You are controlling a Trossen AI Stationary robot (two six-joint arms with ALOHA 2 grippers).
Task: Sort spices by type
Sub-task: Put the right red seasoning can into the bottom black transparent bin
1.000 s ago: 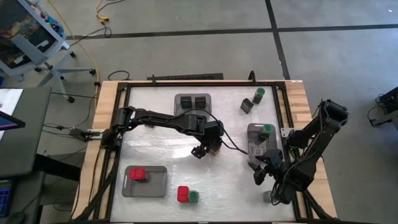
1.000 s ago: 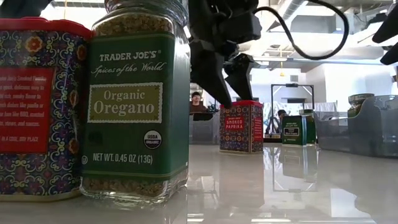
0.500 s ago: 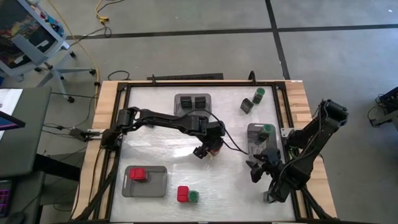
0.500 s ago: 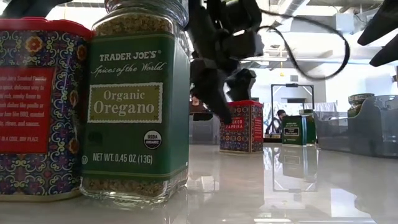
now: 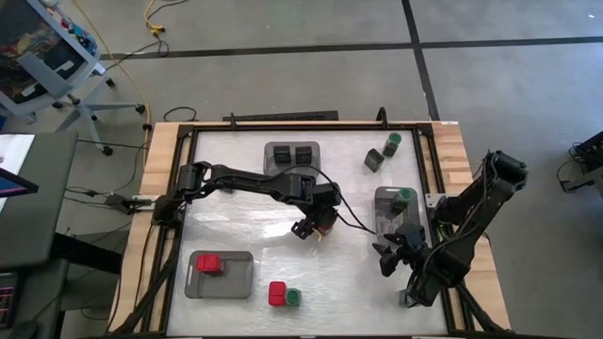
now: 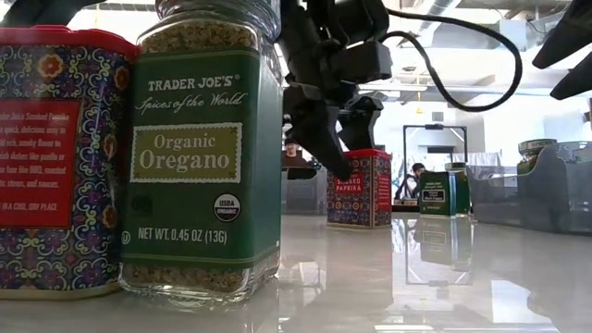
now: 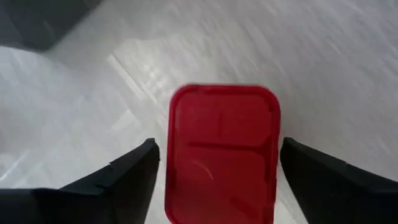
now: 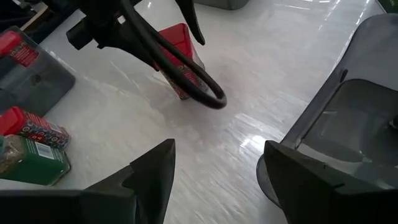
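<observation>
Between the spread fingers point(image 7: 118, 180) of the left gripper point(image 5: 314, 226) stands a red paprika tin point(image 7: 222, 152), a clear gap on each side, its lid facing the wrist camera; the fingers are wide and do not touch it. That tin sits upright near the middle of the glossy white table point(image 5: 245, 235), which throws back pale streaks of light. Its sides carry a dark flowered pattern with a red label point(image 6: 358, 190). Toward the table's right edge the right gripper point(image 5: 394, 256) hovers with its fingers wide apart, holding nothing, just beside a grey tray point(image 5: 386, 221) that holds a green-lidded jar point(image 5: 403, 198). A second grey tray point(image 5: 236, 278) at the near left holds one red tin point(image 5: 208, 265); a third tray point(image 5: 292, 149) at the far side holds two black containers point(image 5: 293, 155). Close to the low camera another red tin point(image 5: 277, 294) and an oregano jar point(image 6: 202, 148) stand touching. At the far right a black container point(image 5: 374, 161) and a green-lidded jar point(image 5: 392, 143) stand together. Beyond the table lies grey floor with a yellow cable point(image 5: 141, 66); the low view shows a bright room where a person point(image 6: 293, 153) sits.
</observation>
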